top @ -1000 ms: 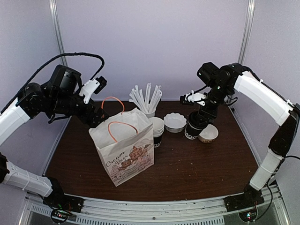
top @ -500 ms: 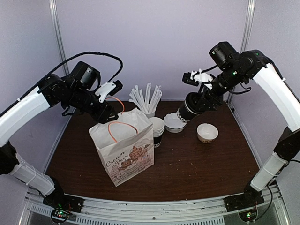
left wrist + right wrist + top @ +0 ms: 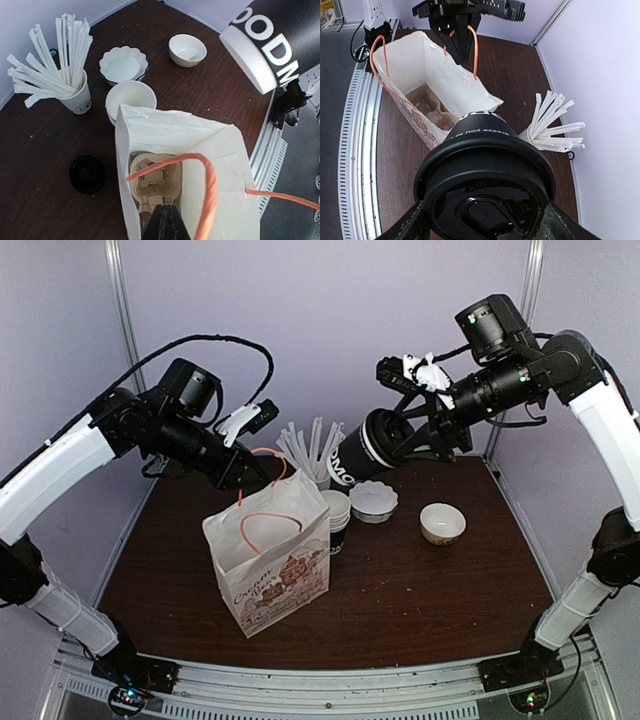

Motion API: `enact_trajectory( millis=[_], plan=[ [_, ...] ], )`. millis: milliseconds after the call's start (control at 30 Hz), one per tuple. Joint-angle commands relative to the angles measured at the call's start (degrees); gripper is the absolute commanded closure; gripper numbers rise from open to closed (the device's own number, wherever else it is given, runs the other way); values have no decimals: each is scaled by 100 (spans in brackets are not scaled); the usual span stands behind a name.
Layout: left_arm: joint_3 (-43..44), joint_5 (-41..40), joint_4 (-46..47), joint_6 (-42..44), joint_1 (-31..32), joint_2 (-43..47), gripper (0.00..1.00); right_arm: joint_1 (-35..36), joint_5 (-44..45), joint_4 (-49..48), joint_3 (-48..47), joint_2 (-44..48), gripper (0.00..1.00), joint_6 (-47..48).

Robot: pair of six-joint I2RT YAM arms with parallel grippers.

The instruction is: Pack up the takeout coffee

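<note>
The takeout coffee, a black cup with white lettering and a black lid, hangs tilted in the air with its base toward the paper bag. My right gripper is shut on it, one finger on each side of the lid. The white paper bag with orange handles stands open at the table's middle left. A brown pulp cup carrier lies inside it. My left gripper is inside the loop of the bag's back handle, jaws fully together. In the left wrist view the cup shows at the upper right.
Behind the bag stand a cup of wrapped straws, stacked white cups, a scalloped bowl and a small cream bowl. A loose black lid lies on the dark table behind the bag.
My right arm lifted the coffee off the table, tipped it and carried it left toward the bag. My left gripper closed inside the loop of the bag's back handle, and the bag shifted slightly.
</note>
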State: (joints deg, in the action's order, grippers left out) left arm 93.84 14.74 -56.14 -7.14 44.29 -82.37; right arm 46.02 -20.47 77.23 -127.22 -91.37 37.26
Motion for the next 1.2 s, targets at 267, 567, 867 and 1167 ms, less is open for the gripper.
enact_trajectory(
  millis=[267, 567, 867, 1167],
  plan=[
    [779, 1911, 331, -211, 113, -387, 100, 83, -756, 102, -453, 320, 29, -70],
    [1466, 2518, 516, -230, 117, -1025, 100, 87, -1535, 238, -826, 337, 28, -134],
    [1916, 3115, 612, -384, 150, -1279, 100, 92, -1280, 460, -306, 655, 29, 217],
    [2217, 3321, 607, -474, 194, -1386, 100, 65, -1332, 470, -582, 683, 29, 240]
  ],
)
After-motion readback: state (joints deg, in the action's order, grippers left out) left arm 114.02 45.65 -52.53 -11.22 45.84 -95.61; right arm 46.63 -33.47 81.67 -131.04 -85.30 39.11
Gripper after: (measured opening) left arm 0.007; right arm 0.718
